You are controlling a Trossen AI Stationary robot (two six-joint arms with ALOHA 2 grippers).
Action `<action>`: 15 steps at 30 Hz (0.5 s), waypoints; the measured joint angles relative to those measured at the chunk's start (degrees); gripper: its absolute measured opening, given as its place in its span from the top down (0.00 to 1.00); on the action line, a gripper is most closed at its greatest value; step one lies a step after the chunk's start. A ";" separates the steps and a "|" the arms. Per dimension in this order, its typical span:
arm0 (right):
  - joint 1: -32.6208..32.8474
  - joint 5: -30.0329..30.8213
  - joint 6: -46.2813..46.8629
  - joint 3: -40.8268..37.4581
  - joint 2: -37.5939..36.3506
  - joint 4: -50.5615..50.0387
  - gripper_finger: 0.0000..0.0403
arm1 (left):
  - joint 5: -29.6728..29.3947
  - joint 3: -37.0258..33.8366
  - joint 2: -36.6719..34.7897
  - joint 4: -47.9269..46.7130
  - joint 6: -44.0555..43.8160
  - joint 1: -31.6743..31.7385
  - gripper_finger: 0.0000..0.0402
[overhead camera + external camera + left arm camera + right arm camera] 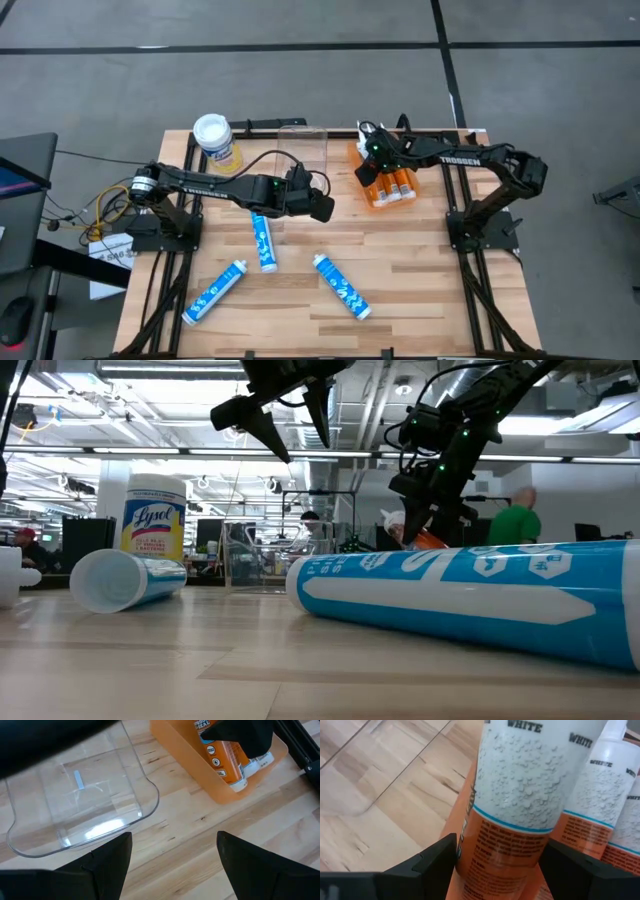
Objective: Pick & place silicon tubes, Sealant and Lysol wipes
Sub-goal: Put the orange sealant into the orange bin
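Three blue-and-white silicone tubes [262, 240], [214, 291], [341, 285] lie on their sides on the wooden table. The Lysol wipes canister [214, 139] stands upright at the far left and also shows in the low view [153, 515]. Several orange-and-white sealant tubes [393, 184] lie in an orange tray [186, 764]. My right gripper [499, 856] is over the tray's far left end, shut on one sealant tube [520, 785]. My left gripper [173, 842] is open and empty, raised over the table's middle [322, 207], near a clear bin [80, 795]. My right gripper pinches one sealant tube between its two fingers, on the orange part of its body [485, 845]. The fingers lie across the tube and come from above, slanting down. Its orange end [428, 540] shows below the fingers. It is not clear of the tray.
The clear plastic bin [300, 150] stands at the far middle, between the canister and the orange tray. Bare wood lies at the table's right near side [450, 290]. A person in green [515, 520] is in the room behind.
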 joint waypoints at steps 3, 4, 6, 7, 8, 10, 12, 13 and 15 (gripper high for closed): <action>0.05 -0.46 -0.39 0.00 0.00 -0.03 0.36 | 0.00 0.00 0.00 0.00 0.02 0.00 0.29; 0.11 -0.59 -0.39 0.00 -0.02 -0.07 0.36 | 0.00 0.00 0.00 0.00 0.02 0.00 0.29; 0.11 -0.55 -0.23 0.00 -0.02 -0.07 0.36 | 0.00 0.00 0.00 0.00 0.04 0.00 0.29; 0.11 -0.57 -0.21 0.00 -0.02 -0.07 0.36 | 0.00 0.00 0.00 0.00 0.04 0.00 0.29; 0.11 -0.59 -0.18 0.00 -0.04 -0.07 0.36 | 0.00 0.00 -0.02 0.00 0.06 0.00 0.29; 0.00 -0.66 -0.10 0.00 -0.04 -0.07 0.37 | 0.00 0.00 -0.02 0.00 0.11 0.00 0.29; -0.02 -0.66 -0.10 0.00 -0.41 -0.16 0.37 | 0.00 0.00 -0.02 0.00 0.58 0.00 0.29; -0.09 -0.66 -0.10 0.04 -0.80 -0.27 0.37 | 0.00 0.00 -0.02 0.00 0.76 0.00 0.29; -0.09 -0.68 -0.08 0.75 -1.35 -1.52 0.37 | 0.00 0.00 -0.02 0.00 1.55 0.00 0.29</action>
